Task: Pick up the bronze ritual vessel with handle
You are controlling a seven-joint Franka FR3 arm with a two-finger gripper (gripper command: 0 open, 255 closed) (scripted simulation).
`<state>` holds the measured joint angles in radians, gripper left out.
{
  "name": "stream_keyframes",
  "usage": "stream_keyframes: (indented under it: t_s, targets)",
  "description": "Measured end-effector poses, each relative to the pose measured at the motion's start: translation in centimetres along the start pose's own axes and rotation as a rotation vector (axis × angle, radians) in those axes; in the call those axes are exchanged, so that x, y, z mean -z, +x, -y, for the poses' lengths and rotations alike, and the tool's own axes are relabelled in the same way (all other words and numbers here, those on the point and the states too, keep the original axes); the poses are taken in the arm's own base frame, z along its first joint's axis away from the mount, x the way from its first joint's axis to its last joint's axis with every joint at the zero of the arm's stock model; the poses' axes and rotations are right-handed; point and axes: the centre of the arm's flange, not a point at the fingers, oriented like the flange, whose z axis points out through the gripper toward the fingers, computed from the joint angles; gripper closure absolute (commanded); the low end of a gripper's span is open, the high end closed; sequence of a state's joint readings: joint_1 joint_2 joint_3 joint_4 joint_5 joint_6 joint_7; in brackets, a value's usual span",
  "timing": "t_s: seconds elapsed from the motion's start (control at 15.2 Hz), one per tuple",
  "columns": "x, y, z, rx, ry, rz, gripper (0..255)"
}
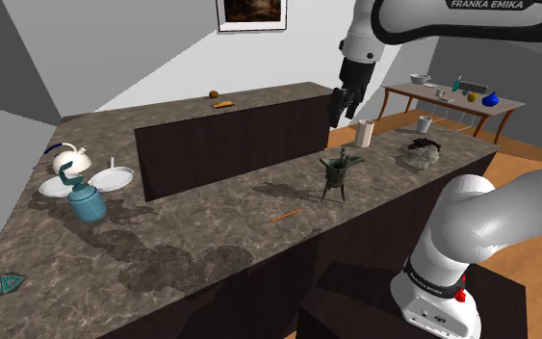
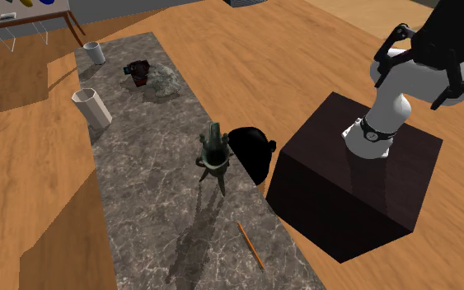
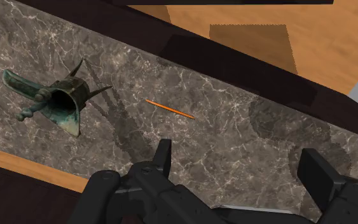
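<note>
Looking down the room along the dark marbled counter: the green-tarnished bronze vessel stands upright on its thin splayed legs, right of centre in the shoulder view and near the counter's front edge. In the second exterior view the bronze vessel sits mid-frame on the same slab. It is free on all sides, so it can be reached from above.

The gripper hangs from the arm at the top of the shoulder view, high over the counter and above and behind the vessel, well apart from it. From the wrist camera the gripper has its black fingers spread wide with only bare stone between them. The claw is released and holds nothing.

The bronze vessel lies well off to one side of the fingers, with its open mouth and flaring spout turned toward the lens. The hand is probably held this high to survey the scene before it commits, and it is not yet lined up.

An orange pencil lies flat between the vessel and the line of the fingers, clear of both. A white cup stands farther back, below the gripper.

The next move, as judged, is a sideways shift over the vessel and then a descent. The slender legs suggest it would tip under a glancing touch.
</note>
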<state>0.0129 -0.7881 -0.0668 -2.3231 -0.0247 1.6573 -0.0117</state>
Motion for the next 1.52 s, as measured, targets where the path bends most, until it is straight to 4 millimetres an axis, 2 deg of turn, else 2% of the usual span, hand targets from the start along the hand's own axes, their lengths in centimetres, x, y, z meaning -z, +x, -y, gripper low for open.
stream_keyframes:
  t_s: [0.2, 0.66, 1.39, 1.52]
  targets:
    - [-1.2, 0.4, -1.0, 0.006, -0.005, 0.002, 0]
    - [-7.8, 1.8, -6.0, 0.04, -0.031, 0.007, 0]
    - [-18.6, 4.5, -15.3, 0.096, -0.074, 0.015, 0]
    - [-20.0, 4.9, -16.9, 0.106, -0.081, 0.016, 0]
